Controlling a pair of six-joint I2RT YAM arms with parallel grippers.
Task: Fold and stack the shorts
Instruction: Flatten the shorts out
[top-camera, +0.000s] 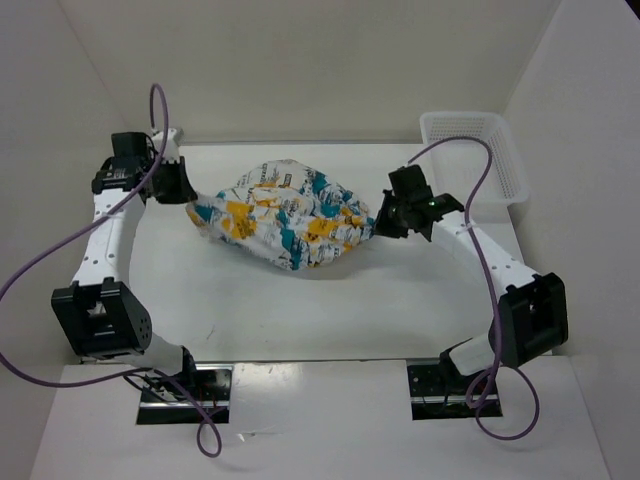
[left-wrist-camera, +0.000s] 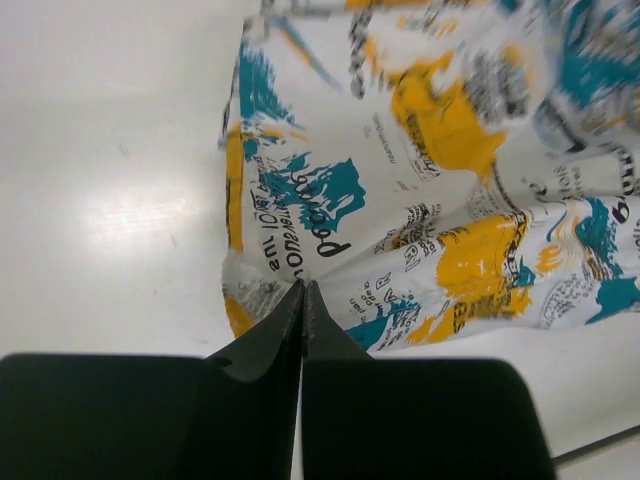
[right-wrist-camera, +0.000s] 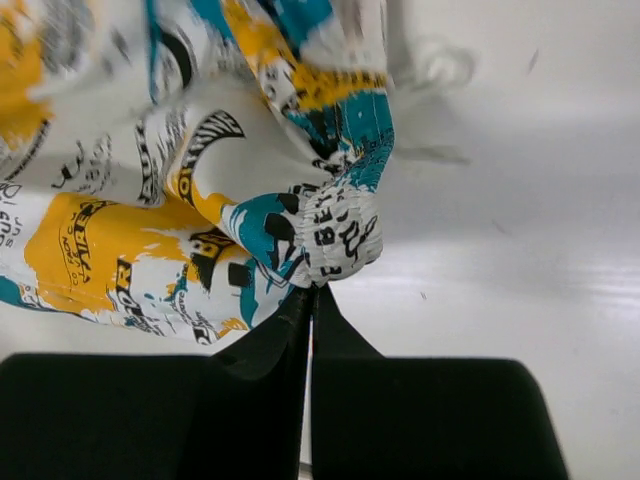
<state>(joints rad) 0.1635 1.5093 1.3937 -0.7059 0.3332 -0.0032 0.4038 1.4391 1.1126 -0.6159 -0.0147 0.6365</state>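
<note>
The shorts (top-camera: 285, 218) sag bunched between the arms over the middle of the table (top-camera: 240, 300), the left gripper (top-camera: 192, 203) and right gripper (top-camera: 377, 224) each pinching one end. Pulling apart evenly and lowering together should probably lay them flat

Top of shorts (left-wrist-camera: 430, 180) blurry, edge-cropped.

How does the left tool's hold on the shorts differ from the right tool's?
The left tool pinches a fairly smooth edge of the shorts; the right tool pinches a crinkled, bunched bit. The left tool is at the shorts' left end, the right tool at their right end, nearer the basket. Both are shut on the cloth, which spans between them.
</note>
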